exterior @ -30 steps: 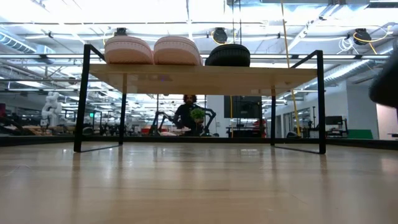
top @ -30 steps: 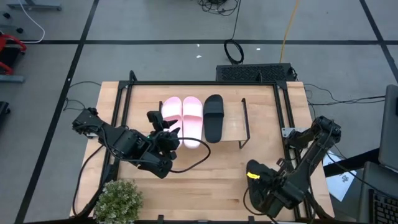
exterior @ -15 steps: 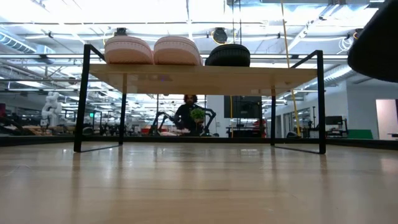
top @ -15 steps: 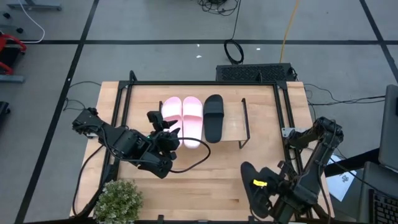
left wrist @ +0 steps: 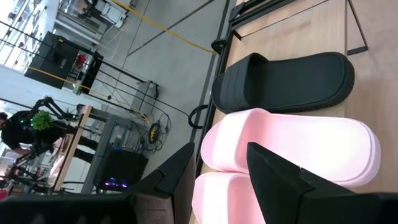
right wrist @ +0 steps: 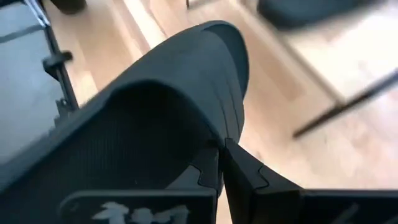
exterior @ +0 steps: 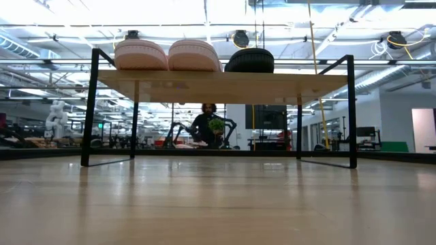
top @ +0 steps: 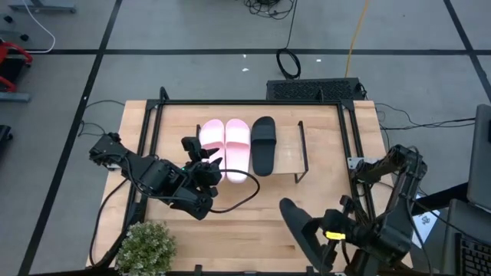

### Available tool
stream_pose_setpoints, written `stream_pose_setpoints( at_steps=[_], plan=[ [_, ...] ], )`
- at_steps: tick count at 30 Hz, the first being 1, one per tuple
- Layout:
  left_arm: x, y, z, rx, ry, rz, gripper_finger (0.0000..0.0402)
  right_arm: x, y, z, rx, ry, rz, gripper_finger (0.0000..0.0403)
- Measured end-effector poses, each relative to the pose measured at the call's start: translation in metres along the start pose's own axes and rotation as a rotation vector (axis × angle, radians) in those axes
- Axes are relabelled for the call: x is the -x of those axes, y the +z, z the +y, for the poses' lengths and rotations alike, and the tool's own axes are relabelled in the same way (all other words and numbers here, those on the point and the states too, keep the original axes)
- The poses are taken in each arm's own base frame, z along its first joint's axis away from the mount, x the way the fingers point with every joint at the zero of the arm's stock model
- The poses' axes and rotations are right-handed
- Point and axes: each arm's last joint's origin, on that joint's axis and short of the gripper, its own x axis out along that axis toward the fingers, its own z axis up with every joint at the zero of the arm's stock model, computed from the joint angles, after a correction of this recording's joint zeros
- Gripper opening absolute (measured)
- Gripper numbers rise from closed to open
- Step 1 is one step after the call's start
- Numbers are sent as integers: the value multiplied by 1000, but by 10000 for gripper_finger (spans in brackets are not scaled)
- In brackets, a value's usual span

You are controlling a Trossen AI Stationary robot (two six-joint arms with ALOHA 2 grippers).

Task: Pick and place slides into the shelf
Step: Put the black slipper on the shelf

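Since a second ago our right end effector (top: 331,236) has carried the fourth slide, a black one (top: 301,227), from the desk's near right corner toward the middle of the near edge, and the dark shape that stood at the right edge of the low view is gone from it. Our left arm has not moved.

The right end effector is fully closed on that black slide: in the right wrist view the fingers (right wrist: 239,171) are pinched together at the edge of the sandal (right wrist: 168,118), which fills most of that picture. The slide hangs over the desk (top: 253,218), in front of the shelf (top: 288,162) and well apart from it.

Our left end effector (top: 201,161) waits just beside the pink pair, partly open and holding nothing; its wrist view looks past the two dark fingers (left wrist: 283,177) onto a pink slide (left wrist: 292,146) and the black one beyond.

We judge the task about three quarters done. Two pink slides (top: 226,146) and one black slide (top: 263,144) lie side by side on the shelf top, as the low view confirms (exterior: 249,60). What is left is the held slide, and the bare stretch of board to the right of the black one looks like its place
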Motion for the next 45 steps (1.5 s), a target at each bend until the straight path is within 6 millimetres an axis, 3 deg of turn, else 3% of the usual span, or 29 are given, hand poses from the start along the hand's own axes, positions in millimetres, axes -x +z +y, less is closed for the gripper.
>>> stream_pose_setpoints(
  at_steps=[7, 13, 22, 33, 37, 45],
  plan=[
    [0, 0, 0, 0, -1, 0, 152, 15, 36, -4, 212, -19, -270, 0],
    [0, 0, 0, 1, -1, 0, 152, 20, 82, -20, 291, -126, -411, 0],
    [0, 0, 0, -4, -2, 1, 152, -3, 144, -78, 175, -323, -377, 0],
    [2, -5, 12, 17, 2, 11, 152, -39, 183, -127, 135, -469, -218, 0],
    [5, -7, 18, 34, -3, 11, 152, -28, 188, -140, 139, -474, -229, 0],
    [5, -9, 27, 59, 5, 17, 152, 25, 189, -167, 118, -392, -329, 0]
  ],
)
